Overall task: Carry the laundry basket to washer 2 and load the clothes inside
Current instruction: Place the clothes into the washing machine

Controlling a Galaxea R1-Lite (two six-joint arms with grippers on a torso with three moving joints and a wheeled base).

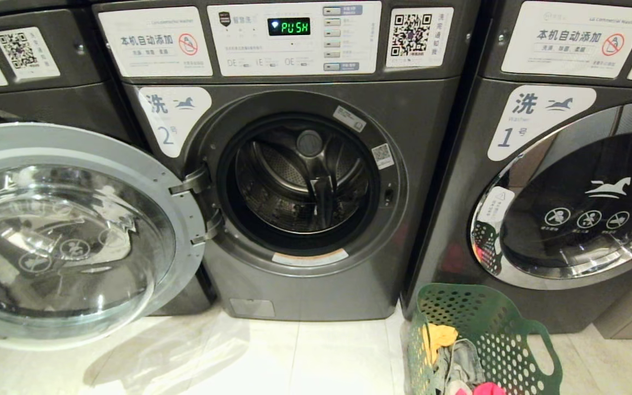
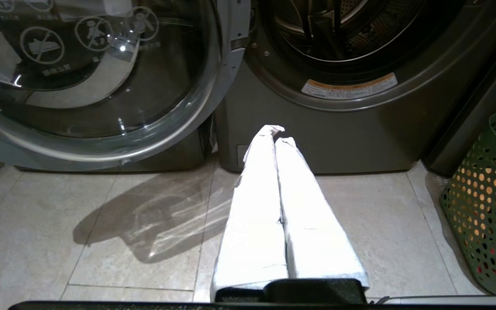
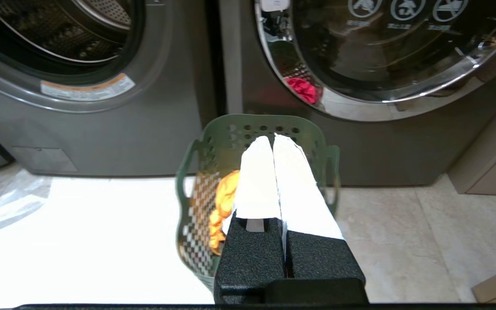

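Right gripper (image 3: 274,142), pressed together above the laundry basket (image 3: 218,142), should spread wide before dipping for the clothes (image 3: 224,193) before washer 1.

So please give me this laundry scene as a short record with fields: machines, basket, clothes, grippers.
washer 2: door swung open to the robot's left, drum empty, display reads PUSH
washer 1: door shut
laundry basket: on the floor before washer 1
clothes: yellow, grey and pink pieces in the basket
left gripper: shut, empty, above the floor
right gripper: shut, empty, above the basket
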